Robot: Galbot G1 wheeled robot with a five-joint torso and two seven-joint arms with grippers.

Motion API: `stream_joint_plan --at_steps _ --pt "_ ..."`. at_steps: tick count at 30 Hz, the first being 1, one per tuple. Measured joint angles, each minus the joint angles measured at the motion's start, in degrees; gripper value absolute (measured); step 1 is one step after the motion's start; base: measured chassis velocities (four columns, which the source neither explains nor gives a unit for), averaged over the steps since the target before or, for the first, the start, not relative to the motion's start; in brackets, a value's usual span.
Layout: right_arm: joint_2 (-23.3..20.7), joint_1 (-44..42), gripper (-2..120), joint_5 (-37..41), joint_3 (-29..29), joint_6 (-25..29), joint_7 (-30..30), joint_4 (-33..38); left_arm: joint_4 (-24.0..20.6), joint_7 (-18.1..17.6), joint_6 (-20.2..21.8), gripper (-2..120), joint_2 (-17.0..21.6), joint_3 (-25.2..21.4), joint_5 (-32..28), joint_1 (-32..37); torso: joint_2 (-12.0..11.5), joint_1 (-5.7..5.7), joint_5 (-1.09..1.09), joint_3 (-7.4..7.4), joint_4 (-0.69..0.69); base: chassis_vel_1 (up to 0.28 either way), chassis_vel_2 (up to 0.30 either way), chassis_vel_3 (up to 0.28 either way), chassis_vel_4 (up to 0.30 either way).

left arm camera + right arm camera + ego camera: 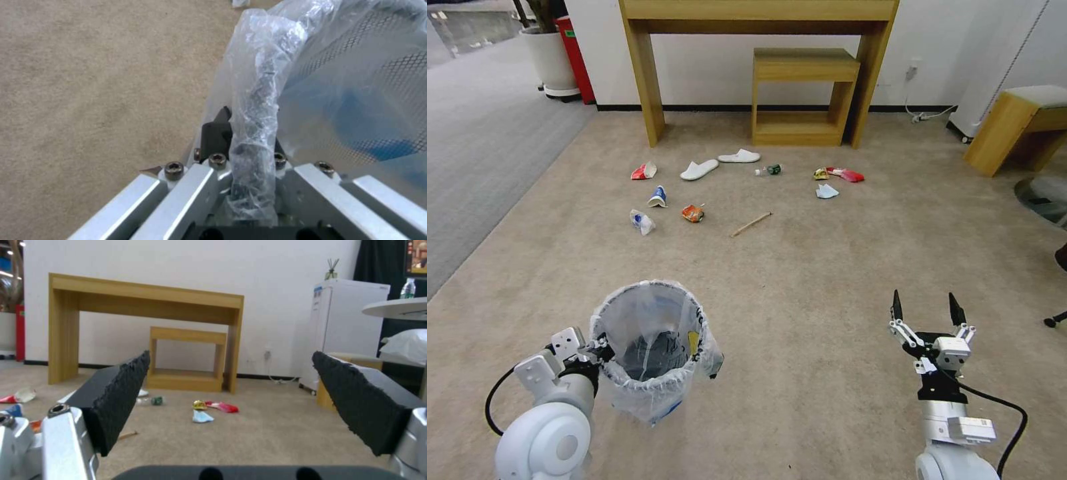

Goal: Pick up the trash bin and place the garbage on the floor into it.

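Note:
The trash bin [650, 347], black mesh lined with a crinkled clear bag, is at the lower left, upright, with some blue and yellow bits inside. My left gripper [602, 350] is shut on its near-left rim; the left wrist view shows the bag-wrapped rim [256, 110] between the fingers [217, 133]. My right gripper [927, 308] hangs open and empty at the lower right, its pads [120, 396] wide apart. The garbage lies farther ahead on the floor [800, 280]: a red-white cup [644, 171], a blue-white cup [658, 197], an orange can [692, 213], a stick [751, 225], slippers [699, 169], a bottle [768, 171] and wrappers [839, 175].
A wooden desk [647, 73] with a low shelf unit [800, 100] under it stands against the back wall. A wooden bench [1014, 127] and a chair base [1044, 197] are at the right. Grey carpet [480, 147], a white planter [550, 60] and a red box lie at the left.

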Motion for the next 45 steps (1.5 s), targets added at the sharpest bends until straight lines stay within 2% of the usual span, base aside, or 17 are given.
stream_joint_plan --at_steps 12,38,45 --pt "-1.2 0.2 92 0.2 0.2 -0.8 1.4 0.2 -1.9 -1.9 0.3 0 1.9 -1.8 -3.0 -0.1 0.0 0.0 0.0 0.0 0.0 0.0 0.0 0.0 0.0" --pt "-2.5 0.7 95 0.1 -0.2 0.6 1.6 -0.4 -3.3 -1.6 0.2 0 -1.9 -1.8 -1.0 1.8 0.0 0.0 0.01 0.0 0.0 0.0 0.0 0.0 0.0" --pt "-2.8 0.7 94 0.1 -0.1 1.2 1.3 -0.6 -3.3 -1.5 0.1 0 -2.6 -1.7 -0.5 1.9 0.0 0.0 0.01 0.0 0.0 0.093 0.08 -0.079 -0.084"
